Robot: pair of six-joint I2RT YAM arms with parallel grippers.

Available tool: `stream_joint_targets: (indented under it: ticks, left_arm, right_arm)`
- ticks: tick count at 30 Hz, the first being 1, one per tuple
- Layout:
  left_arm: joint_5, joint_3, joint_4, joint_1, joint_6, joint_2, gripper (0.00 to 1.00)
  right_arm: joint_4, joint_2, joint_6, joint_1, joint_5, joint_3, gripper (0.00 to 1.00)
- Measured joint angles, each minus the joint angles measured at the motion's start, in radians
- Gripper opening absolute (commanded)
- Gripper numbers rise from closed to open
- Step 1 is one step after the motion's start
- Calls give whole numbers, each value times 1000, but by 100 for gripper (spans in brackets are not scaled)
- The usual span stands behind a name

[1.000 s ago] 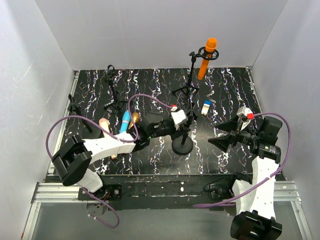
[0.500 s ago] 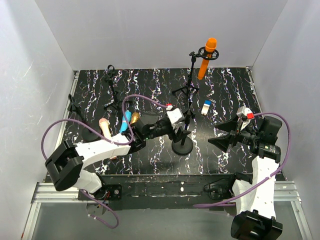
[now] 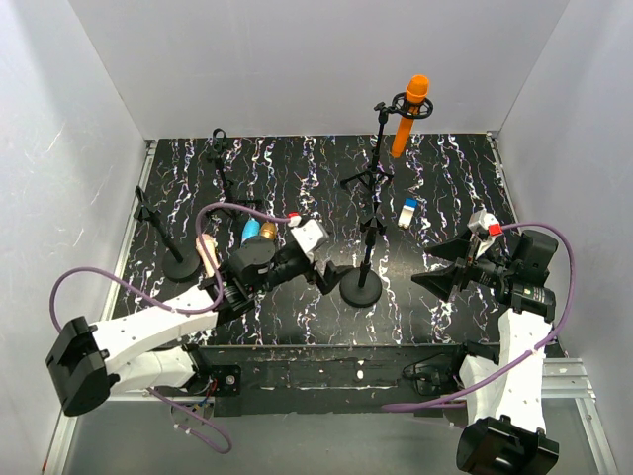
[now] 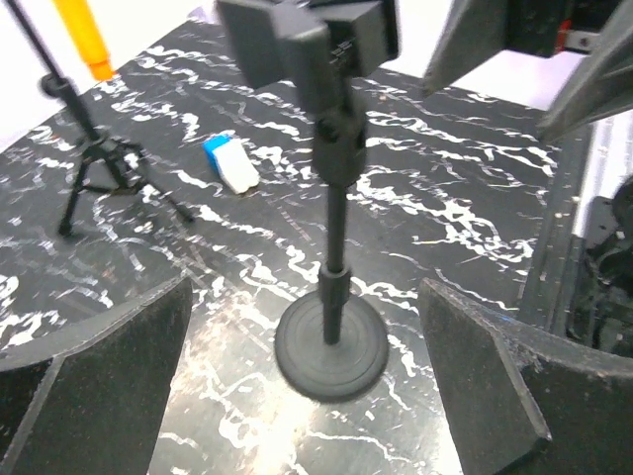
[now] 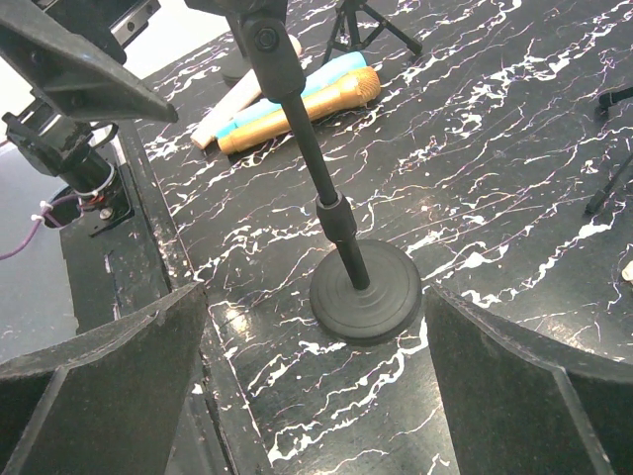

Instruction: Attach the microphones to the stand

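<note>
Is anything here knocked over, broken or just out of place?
Nothing looks broken or spilled. Three microphones lie loose in a heap at the table's left, while only the orange microphone sits clipped in the tripod stand. A small blue-and-white block lies alone nearby.

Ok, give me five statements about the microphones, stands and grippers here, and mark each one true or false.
1. The orange microphone is mounted on the tripod stand. True.
2. The left gripper is shut on a microphone. False: it is open and empty, facing the round-base stand.
3. The gold-bronze microphone, light blue microphone and pink-beige microphone lie on the table. True.
4. The round-base stand holds a microphone. False: its clip is empty.
5. The right gripper is open. True.
</note>
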Motion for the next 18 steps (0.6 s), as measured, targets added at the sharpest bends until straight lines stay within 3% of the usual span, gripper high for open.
stream_joint_targets:
  ticks: [7,18]
  left_arm:
    - [-196,-73,-102,0,-47,-119,98]
    - [-563,-80,-358,10,-206,-98,98]
  right_arm:
    - [0,0,-1,0,0,0,97]
    - [0,1,-3,0,1,0,97]
